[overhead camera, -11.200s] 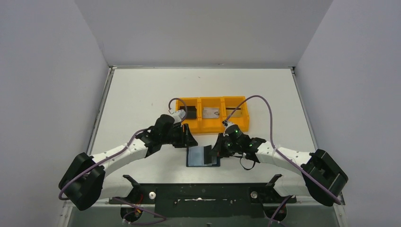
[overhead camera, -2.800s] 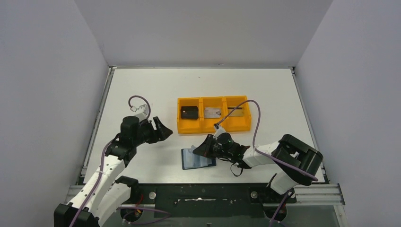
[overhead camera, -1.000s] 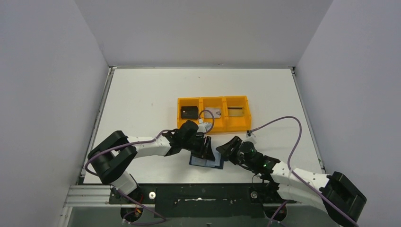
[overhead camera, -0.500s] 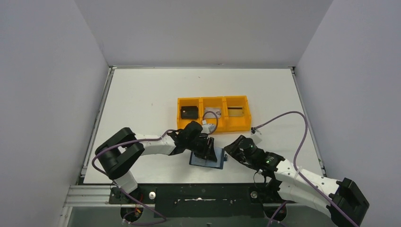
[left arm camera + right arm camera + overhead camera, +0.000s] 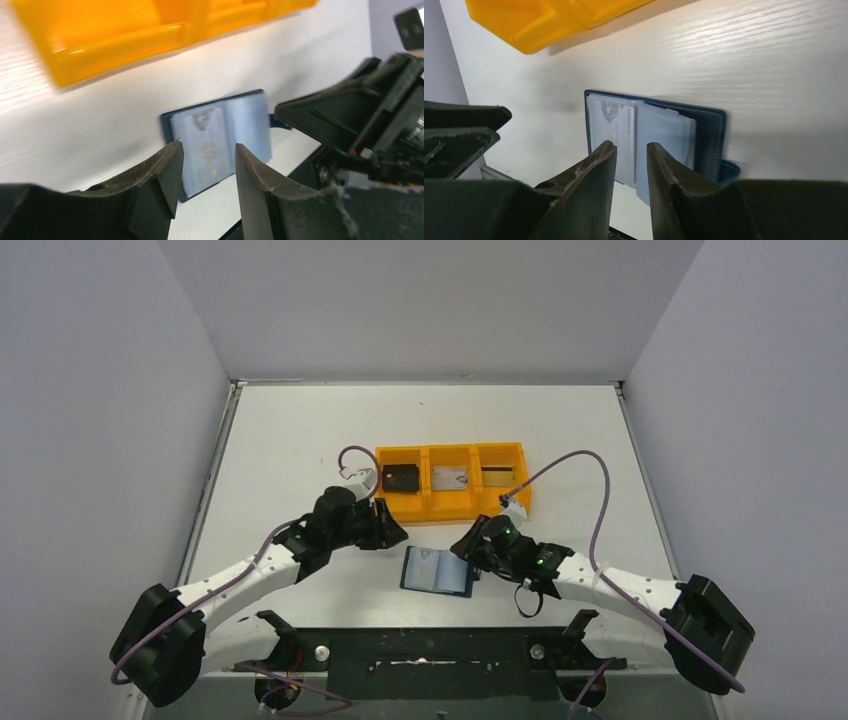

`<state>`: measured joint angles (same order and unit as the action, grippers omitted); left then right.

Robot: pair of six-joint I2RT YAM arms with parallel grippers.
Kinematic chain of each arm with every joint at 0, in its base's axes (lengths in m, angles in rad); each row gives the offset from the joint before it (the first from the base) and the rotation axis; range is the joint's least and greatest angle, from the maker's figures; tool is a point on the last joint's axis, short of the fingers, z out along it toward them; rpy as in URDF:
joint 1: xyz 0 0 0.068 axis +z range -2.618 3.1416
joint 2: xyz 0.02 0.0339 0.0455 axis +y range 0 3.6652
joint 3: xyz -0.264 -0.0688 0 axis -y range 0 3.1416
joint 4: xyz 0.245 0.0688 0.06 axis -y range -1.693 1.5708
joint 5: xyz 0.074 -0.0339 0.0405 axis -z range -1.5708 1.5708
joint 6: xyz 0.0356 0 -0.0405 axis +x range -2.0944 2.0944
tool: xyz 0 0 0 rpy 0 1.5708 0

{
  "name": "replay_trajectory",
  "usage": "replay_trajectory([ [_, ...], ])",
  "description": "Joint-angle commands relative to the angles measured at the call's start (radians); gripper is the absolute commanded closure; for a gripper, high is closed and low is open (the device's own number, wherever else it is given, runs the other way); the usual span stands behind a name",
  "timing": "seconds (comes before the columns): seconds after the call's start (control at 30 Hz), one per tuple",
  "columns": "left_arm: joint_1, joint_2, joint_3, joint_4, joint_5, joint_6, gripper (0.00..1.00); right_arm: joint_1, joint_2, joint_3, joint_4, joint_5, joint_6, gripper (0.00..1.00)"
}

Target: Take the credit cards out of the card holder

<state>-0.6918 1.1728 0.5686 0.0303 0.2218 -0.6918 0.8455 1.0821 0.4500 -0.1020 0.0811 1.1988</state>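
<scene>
Lying open: flat, stitched navy card holder (image 5: 665, 134)

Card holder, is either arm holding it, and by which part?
Nothing is held. The card holder lies open on the table; the left fingers and right fingers both show an empty gap.

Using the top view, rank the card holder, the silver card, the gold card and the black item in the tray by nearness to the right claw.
1. card holder: lying open just left of the right claw.
2. silver card, in the middle compartment of the orange tray, and gold card, in the right compartment: too close to call.
3. black item: in the left compartment, farthest.
</scene>
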Motion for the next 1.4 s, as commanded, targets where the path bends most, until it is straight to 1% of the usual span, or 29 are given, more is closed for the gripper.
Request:
replay_trajectory([
  [0.0, 0.087, -0.138, -0.057, -0.095, -0.102, -0.041, 0.57, 0.045, 0.098, 0.099, 0.1, -0.054, -0.068, 0.69],
  [0.13, 0.147, -0.244, -0.086, -0.153, -0.169, -0.059, 0.53, 0.103, 0.233, 0.194, 0.027, -0.02, -0.08, 0.66],
  [0.23, 0.166, -0.295, -0.088, -0.185, -0.198, -0.06, 0.51, 0.145, 0.317, 0.262, -0.072, 0.05, -0.057, 0.66],
  [0.33, 0.174, -0.317, -0.087, -0.21, -0.206, -0.057, 0.49, 0.175, 0.372, 0.311, -0.165, 0.118, -0.03, 0.64],
  [0.57, 0.178, -0.309, -0.092, -0.206, -0.189, -0.061, 0.49, 0.182, 0.476, 0.357, -0.212, 0.101, -0.039, 0.63],
  [0.6, 0.178, -0.305, -0.092, -0.203, -0.188, -0.062, 0.49, 0.184, 0.493, 0.366, -0.213, 0.094, -0.046, 0.64],
  [0.7, 0.179, -0.294, -0.089, -0.198, -0.178, -0.06, 0.49, 0.196, 0.539, 0.407, -0.222, 0.1, -0.07, 0.72],
  [0.8, 0.181, -0.289, -0.087, -0.202, -0.173, -0.057, 0.49, 0.218, 0.564, 0.458, -0.265, 0.137, -0.093, 0.86],
  [0.87, 0.182, -0.286, -0.088, -0.208, -0.168, -0.058, 0.49, 0.224, 0.569, 0.479, -0.275, 0.143, -0.101, 0.93],
  [0.93, 0.183, -0.286, -0.091, -0.211, -0.166, -0.057, 0.49, 0.228, 0.565, 0.486, -0.256, 0.134, -0.118, 0.97],
  [1.07, 0.186, -0.285, -0.096, -0.216, -0.162, -0.057, 0.49, 0.227, 0.533, 0.474, -0.211, 0.113, -0.12, 0.98],
  [1.13, 0.187, -0.279, -0.091, -0.217, -0.149, -0.052, 0.49, 0.217, 0.514, 0.449, -0.153, 0.086, -0.123, 0.98],
  [1.23, 0.187, -0.272, -0.088, -0.204, -0.123, -0.045, 0.49, 0.183, 0.486, 0.379, -0.022, -0.001, -0.117, 0.99],
  [1.3, 0.187, -0.268, -0.091, -0.18, -0.086, -0.046, 0.49, 0.157, 0.466, 0.3, 0.099, -0.079, -0.1, 0.99],
  [1.37, 0.189, -0.263, -0.094, -0.152, -0.044, -0.052, 0.49, 0.14, 0.444, 0.22, 0.229, -0.122, -0.059, 0.99],
])
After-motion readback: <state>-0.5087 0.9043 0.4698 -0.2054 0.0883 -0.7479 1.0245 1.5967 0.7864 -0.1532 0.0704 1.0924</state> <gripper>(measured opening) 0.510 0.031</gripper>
